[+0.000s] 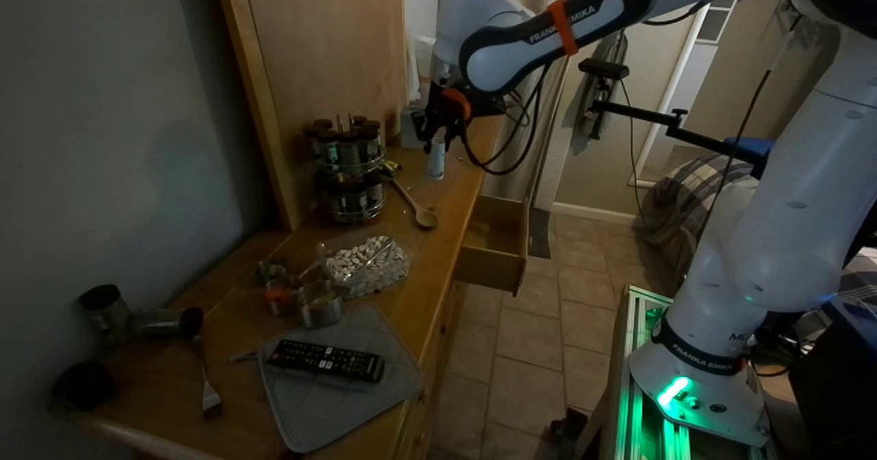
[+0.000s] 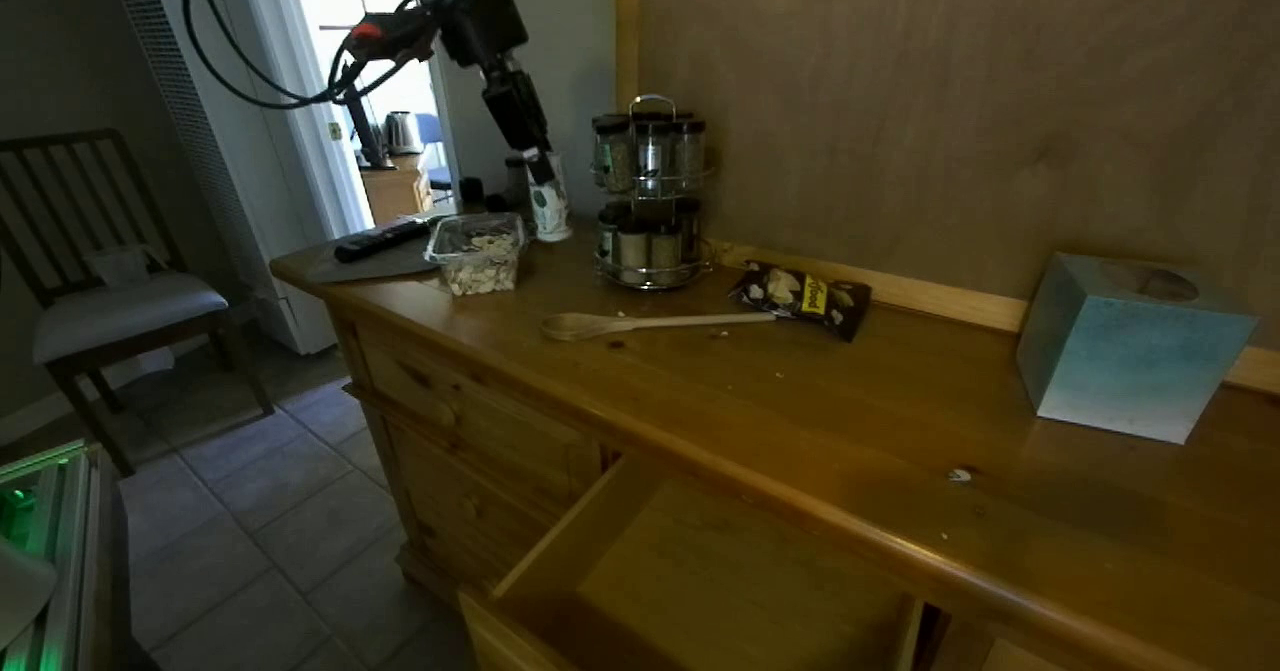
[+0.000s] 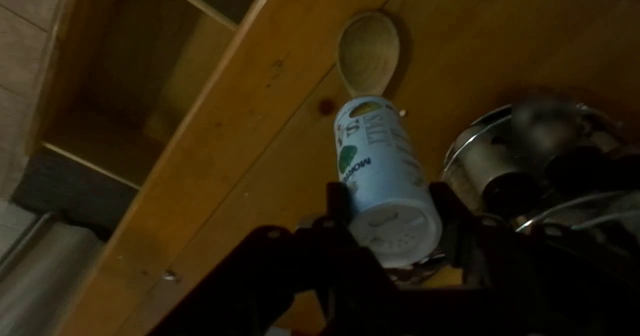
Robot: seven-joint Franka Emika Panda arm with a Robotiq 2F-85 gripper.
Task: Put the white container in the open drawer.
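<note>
Nearest in the wrist view, the gripper (image 3: 392,198) holds the container (image 3: 380,160) above the counter (image 3: 235,196), with the drawer (image 3: 160,65) open beyond the edge, off to one side. Read together, both exterior views suggest the container hangs free of the counter, so the likely step is the carry across.

Its far end sticks out well past the grip; a swing made too low could drag that end on the spoon (image 3: 369,53) or the counter's edge and twist the container loose. A sideways move the wrong way could knock the rack (image 3: 470,138), which looks close beside the gripper. Let go short of the opening, the container might strike the drawer's wall and drop to the floor (image 1: 531,391); let go from too high, it would probably topple inside. Whether the lid (image 3: 397,233) is sealed cannot be told, so a steep tilt might spill whatever is inside.

The fingers (image 3: 340,203) stand parted only by the container's width, one along each side near the lid, and both appear to press on it; nothing else looks pinched between them.
</note>
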